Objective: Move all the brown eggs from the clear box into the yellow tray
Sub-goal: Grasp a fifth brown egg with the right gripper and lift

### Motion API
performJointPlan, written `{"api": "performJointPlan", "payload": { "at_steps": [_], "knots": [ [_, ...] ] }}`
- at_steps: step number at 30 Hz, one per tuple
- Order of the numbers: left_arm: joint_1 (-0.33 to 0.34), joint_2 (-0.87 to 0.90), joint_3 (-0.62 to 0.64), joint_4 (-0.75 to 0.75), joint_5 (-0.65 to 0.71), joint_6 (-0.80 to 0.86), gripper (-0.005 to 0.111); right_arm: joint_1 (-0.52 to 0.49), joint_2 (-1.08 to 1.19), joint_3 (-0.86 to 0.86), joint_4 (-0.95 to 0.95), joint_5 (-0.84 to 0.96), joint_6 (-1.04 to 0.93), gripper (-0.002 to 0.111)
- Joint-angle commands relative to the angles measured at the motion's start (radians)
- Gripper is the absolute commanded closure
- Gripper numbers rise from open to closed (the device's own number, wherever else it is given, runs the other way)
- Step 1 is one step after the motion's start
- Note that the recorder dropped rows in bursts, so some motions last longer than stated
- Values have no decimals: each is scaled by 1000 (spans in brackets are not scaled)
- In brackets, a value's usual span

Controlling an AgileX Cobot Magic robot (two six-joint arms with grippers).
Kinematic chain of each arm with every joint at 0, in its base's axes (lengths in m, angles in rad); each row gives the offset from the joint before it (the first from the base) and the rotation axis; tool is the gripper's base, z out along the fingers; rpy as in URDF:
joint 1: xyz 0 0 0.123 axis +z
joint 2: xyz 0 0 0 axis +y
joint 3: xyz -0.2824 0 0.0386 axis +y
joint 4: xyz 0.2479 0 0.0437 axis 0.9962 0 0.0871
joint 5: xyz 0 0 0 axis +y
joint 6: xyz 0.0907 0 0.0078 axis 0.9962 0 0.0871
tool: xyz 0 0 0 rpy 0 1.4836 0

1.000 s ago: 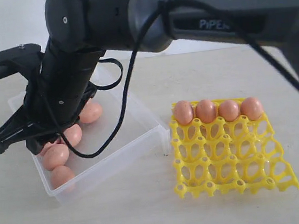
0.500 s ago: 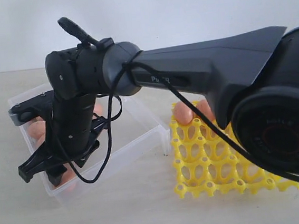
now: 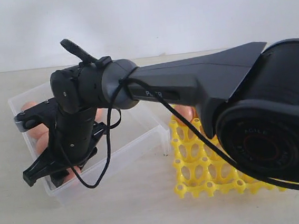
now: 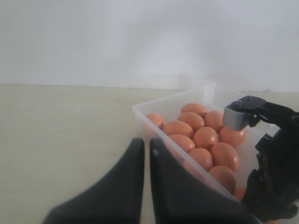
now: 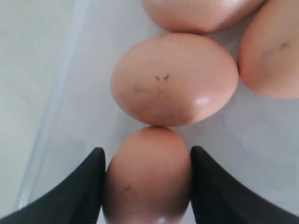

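My right gripper (image 3: 42,179) reaches across into the front corner of the clear box (image 3: 136,139). Its jaws press both sides of a brown egg (image 5: 147,182) that lies on the box floor and touches a second egg (image 5: 174,78). Several more brown eggs (image 4: 205,137) fill the box (image 4: 205,93). The yellow tray (image 3: 198,176) lies to the right of the box, with an egg (image 3: 184,114) showing in its back row behind the arm. My left gripper (image 4: 146,142) is shut and empty, held up above the table.
The right arm's thick black body (image 3: 268,132) fills the right of the exterior view and hides much of the tray. Its wrist (image 4: 275,158) stands above the box. A black cable (image 3: 109,158) loops down beside the gripper.
The right gripper has dropped lower into the box's front corner and its jaws are now wider apart, around an egg. The arm's body has swung in front of the tray.
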Motion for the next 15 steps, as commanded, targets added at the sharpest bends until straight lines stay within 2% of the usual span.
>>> {"api": "performJointPlan", "payload": {
  "at_steps": [1,7,15],
  "knots": [
    [2,-3,3,1,-3,-2,103,-1,-4,-6,-16,-14,8,108],
    [2,-3,3,1,-3,-2,103,-1,-28,-6,-20,-15,12,108],
    [2,-3,3,1,-3,-2,103,1,-149,-6,-43,-75,124,108]
  ]
}}
